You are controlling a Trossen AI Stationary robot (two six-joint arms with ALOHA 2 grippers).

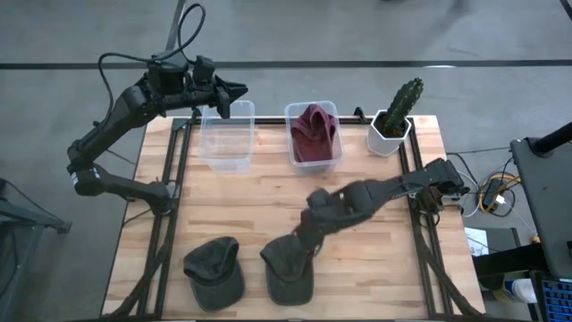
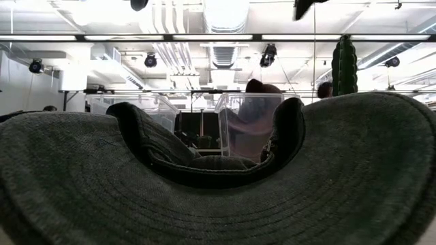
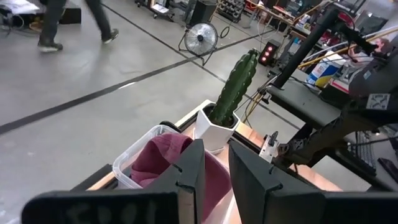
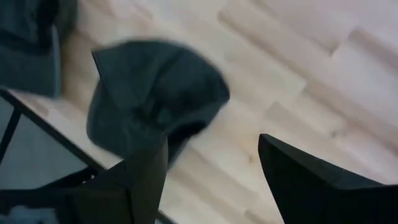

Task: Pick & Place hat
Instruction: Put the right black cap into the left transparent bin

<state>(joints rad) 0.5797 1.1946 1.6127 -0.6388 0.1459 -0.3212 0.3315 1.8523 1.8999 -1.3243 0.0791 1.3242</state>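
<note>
Two dark grey caps lie flat on the wooden table near its near edge, one (image 1: 214,268) to the left of the other (image 1: 290,270). My right gripper (image 1: 308,231) hovers open just beyond the far end of the right cap (image 4: 155,99), with its fingers spread wide and slanting down toward it. The neighbouring cap (image 4: 31,50) shows at the edge of the right wrist view. In the low view a cap brim (image 2: 218,197) fills the foreground. A maroon hat (image 1: 313,134) sits bunched in a clear bin. My left gripper (image 1: 239,91) waits above the far left bin, with a narrow gap between its fingers (image 3: 216,168).
Two clear plastic bins stand at the far edge: the left one (image 1: 225,139) holds nothing, while the right one (image 1: 332,156) holds the maroon hat. A potted cactus (image 1: 398,112) stands at the far right corner. Bare wood lies between bins and caps. A person walks in the room beyond (image 3: 68,22).
</note>
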